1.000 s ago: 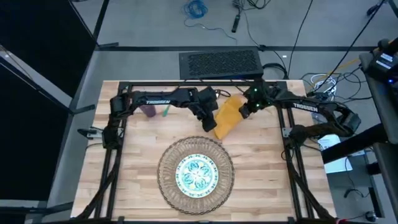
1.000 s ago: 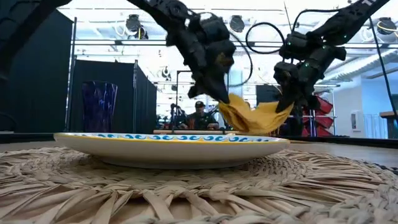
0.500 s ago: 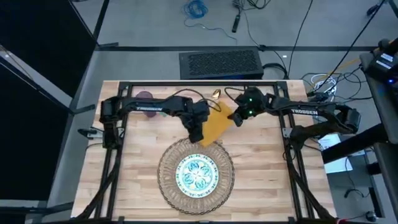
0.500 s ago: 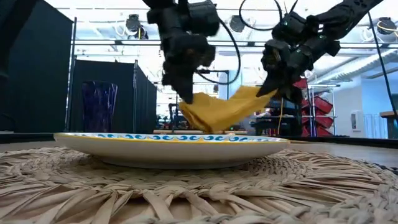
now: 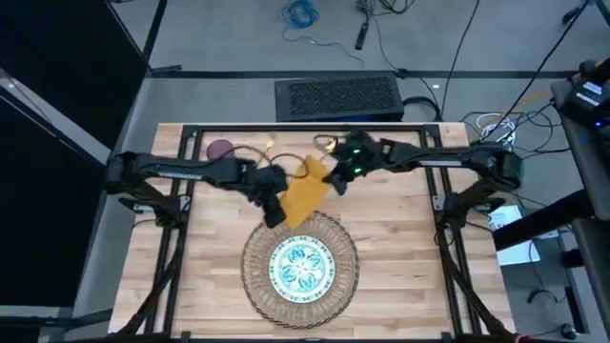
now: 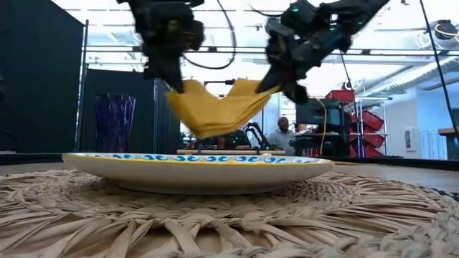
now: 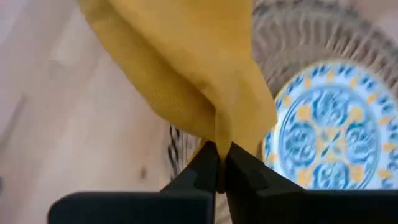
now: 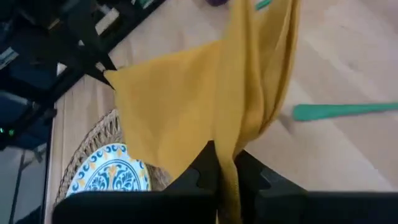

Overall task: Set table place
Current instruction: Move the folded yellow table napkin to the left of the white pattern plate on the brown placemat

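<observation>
The yellow napkin (image 5: pixel 303 191) hangs in the air between my two grippers, over the far rim of the round woven mat (image 5: pixel 255 286). My left gripper (image 5: pixel 274 211) is shut on its near left end, my right gripper (image 5: pixel 335 179) on its far right end. The white plate with the teal pattern (image 5: pixel 300 265) lies on the middle of the mat. The purple cup (image 5: pixel 221 150) stands at the far left. A teal handle (image 8: pixel 342 111) lies on the wood beyond the napkin; whether it is the fork's or the spoon's I cannot tell. My left gripper pinches a bunched fold of the napkin's end (image 7: pixel 219 134) between its two fingers, coming from above and slanting. The cloth sags away from it, clear of the table. My right gripper pinches the napkin's other end (image 8: pixel 229 144), gathered in several folds, between its two fingers. The cloth (image 6: pixel 215 107) droops slack between the two holds.
The black frame (image 5: pixel 286 129) runs along the table's far edge and down both sides. A gold piece (image 5: pixel 328 143) lies by the far edge. Bare wood (image 5: pixel 400 248) lies on both sides of the mat. A person sits in the room behind the table (image 6: pixel 283 132).
Both grippers have carried the napkin toward the table's left and near edges. The cloth, whose lower part lay on the table, is lifted clear and now spread between them over the mat's far rim.
</observation>
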Available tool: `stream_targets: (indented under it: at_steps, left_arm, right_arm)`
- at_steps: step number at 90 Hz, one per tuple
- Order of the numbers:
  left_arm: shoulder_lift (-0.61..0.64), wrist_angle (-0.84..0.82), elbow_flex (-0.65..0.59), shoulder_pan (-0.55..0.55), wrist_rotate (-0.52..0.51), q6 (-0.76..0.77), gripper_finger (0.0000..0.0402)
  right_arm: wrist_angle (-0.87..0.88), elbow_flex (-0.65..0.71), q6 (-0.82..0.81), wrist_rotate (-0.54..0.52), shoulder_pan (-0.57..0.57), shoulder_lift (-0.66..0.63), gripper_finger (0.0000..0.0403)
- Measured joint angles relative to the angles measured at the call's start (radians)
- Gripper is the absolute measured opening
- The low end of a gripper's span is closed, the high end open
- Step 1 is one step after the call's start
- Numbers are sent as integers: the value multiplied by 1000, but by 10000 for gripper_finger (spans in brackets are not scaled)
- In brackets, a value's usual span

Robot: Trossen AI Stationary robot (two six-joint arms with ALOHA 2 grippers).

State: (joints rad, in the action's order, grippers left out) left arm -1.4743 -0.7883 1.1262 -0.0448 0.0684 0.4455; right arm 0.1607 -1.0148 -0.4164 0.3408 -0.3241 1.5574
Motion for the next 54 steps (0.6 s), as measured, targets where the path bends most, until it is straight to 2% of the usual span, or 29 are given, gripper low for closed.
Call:
stream_targets:
  at_steps: [16, 36, 54]
  left_arm:
    - [124, 27, -131, 93, -37, 144, 0]
    - [261, 23, -185, 233, -107, 336, 0]
    - [276, -45, -201, 370, -183, 493, 0]
  right_arm:
    - [49, -161, 37, 4, 54, 154, 0]
    - [106, -368, 68, 5, 110, 305, 0]
    - [113, -471, 78, 6, 151, 396, 0]
